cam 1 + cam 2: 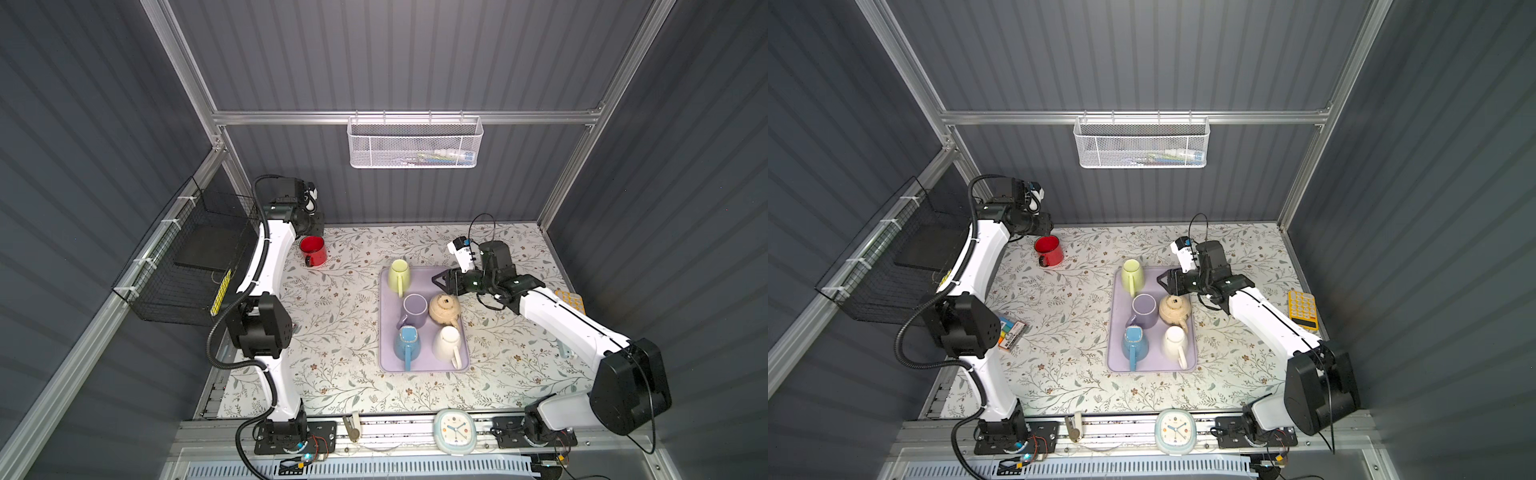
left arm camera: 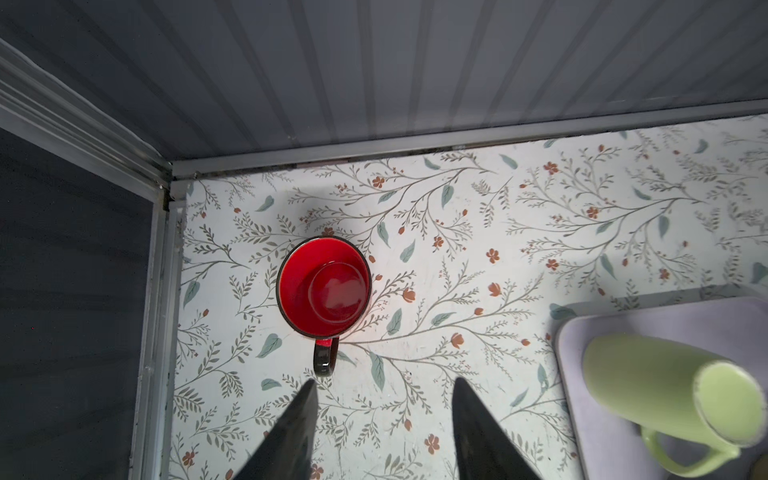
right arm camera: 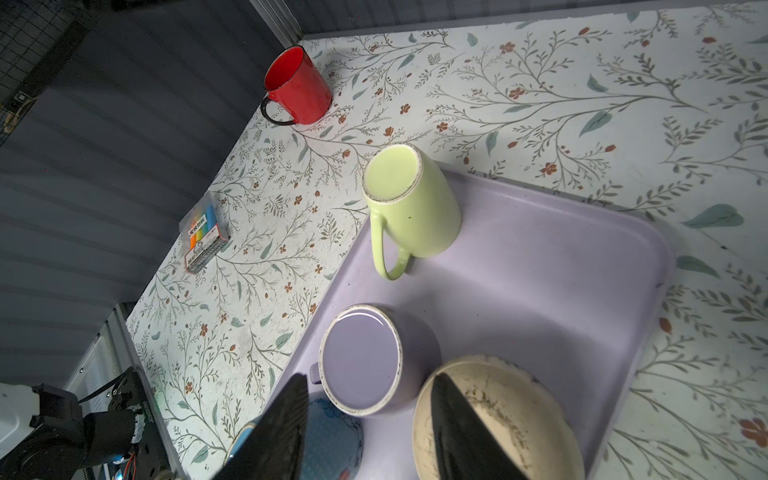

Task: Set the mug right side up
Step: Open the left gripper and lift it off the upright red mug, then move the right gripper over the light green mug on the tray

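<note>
A red mug stands mouth up on the flowered table near the far left corner, its dark handle toward the front, as both top views show. The left gripper hangs above and just in front of it. In the left wrist view its two dark fingers are spread apart with the mug's handle just beyond the tip of the left one.

At centre, a lilac tray carries a green mug at its far left corner, a purple mug behind a blue mug, and a white mug at the near right. All four appear to sit base up, though the angle leaves some doubt about the blue one. A beige pot sits between the purple and white mugs.

The right gripper reaches in over the tray's far right part, level with the green mug. In the right wrist view its jaws stand parted and empty above the purple mug and the pot.

A pack of coloured markers lies on the table by the left arm, a yellow calculator at the right edge, and a small clock on the front rail.
</note>
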